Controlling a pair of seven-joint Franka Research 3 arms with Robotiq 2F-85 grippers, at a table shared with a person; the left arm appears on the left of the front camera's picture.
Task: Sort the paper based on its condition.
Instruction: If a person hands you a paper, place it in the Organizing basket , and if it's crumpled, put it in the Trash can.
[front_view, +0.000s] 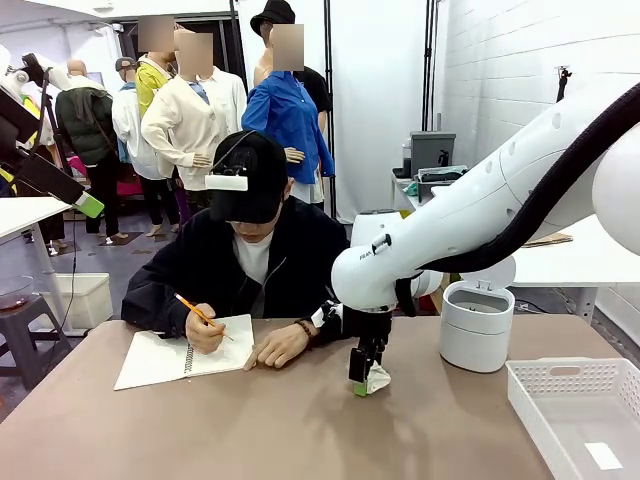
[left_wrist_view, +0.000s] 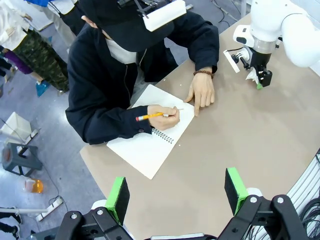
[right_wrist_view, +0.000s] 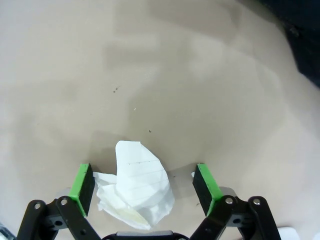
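A crumpled white ball of paper (right_wrist_view: 137, 185) lies on the tan table (front_view: 250, 430), just right of the person's resting hand (front_view: 280, 348). My right gripper (front_view: 365, 382) points straight down over it, open, with a green pad on each side of the ball (front_view: 378, 377) and a gap only to the right one. In the left wrist view the same gripper (left_wrist_view: 260, 80) and ball (left_wrist_view: 251, 75) appear far off at the top right. My left gripper (left_wrist_view: 176, 192) hangs open high above the near left part of the table, holding nothing.
The person writes with a pencil (front_view: 195, 310) in a spiral notebook (front_view: 160, 360) at the far left. A white lidded bin (front_view: 477, 325) stands at the right. A white slotted basket (front_view: 580, 410) at the near right corner holds a small flat white slip (front_view: 603, 455).
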